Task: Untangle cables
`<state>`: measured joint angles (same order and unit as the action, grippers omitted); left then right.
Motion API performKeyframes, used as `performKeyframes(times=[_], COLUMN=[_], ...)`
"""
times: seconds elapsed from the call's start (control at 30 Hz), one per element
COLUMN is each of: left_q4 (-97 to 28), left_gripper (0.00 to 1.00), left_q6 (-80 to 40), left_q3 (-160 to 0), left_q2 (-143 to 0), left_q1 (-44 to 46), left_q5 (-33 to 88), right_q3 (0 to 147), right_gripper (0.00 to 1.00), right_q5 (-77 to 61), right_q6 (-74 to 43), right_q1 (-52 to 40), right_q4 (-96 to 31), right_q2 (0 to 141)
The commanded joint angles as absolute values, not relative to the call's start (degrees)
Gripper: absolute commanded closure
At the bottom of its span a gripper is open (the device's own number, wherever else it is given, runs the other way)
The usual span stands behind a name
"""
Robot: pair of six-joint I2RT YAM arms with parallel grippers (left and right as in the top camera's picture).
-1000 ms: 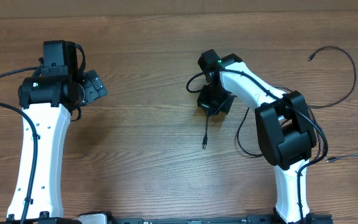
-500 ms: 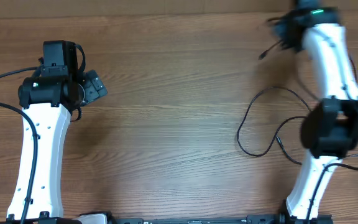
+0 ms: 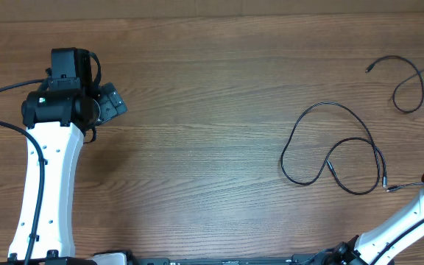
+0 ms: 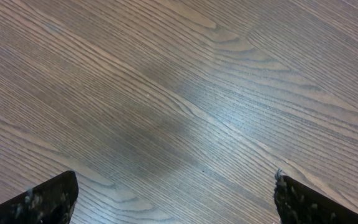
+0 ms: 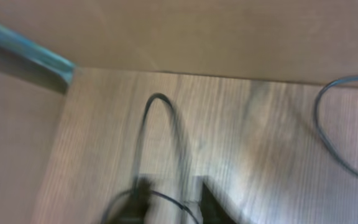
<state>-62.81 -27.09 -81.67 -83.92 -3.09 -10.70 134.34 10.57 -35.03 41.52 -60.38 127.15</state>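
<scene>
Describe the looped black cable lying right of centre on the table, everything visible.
The looped cable is a thin black cord that looks flexible. It lies slack and flat on the wooden table, right of centre in the overhead view. It sweeps into one large open loop, with a smaller bend tucked inside at the lower right, where its strands run close together or cross; I cannot tell which. Its ends are small plugs. Only the table touches it, and no gripper is on it.
</scene>
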Motion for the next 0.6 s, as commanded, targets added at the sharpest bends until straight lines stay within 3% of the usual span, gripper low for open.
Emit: performKeyframes(times=[0.0,0.07,0.1,0.57], left_q4=[-62.8,-62.8,-62.8,-62.8], left_gripper=[0.00,0.00,0.00,0.00], left_q6=[-28.3,-28.3,-28.3,-28.3], left_q3=[-81.6,-81.6,-81.6,-81.6], left_q2=[-84.3,-84.3,-84.3,-84.3], left_q1=[-3.0,-3.0,-3.0,-3.0], left_q5=[-10.5,-10.5,-10.5,-10.5], right_q3=[135.0,135.0,135.0,135.0], right_gripper=[0.22,0.02,0.00,0.00], right_q5=[10.3,10.3,10.3,-1.3], right_q6=[-34.0,-34.0,-34.0,-17.3], right_q1=[41.8,41.6,41.4,32.7], right_q4=[-60.9,-61.6,-61.9,-70.3], right_q2=[127.4,127.4,127.4,121.5])
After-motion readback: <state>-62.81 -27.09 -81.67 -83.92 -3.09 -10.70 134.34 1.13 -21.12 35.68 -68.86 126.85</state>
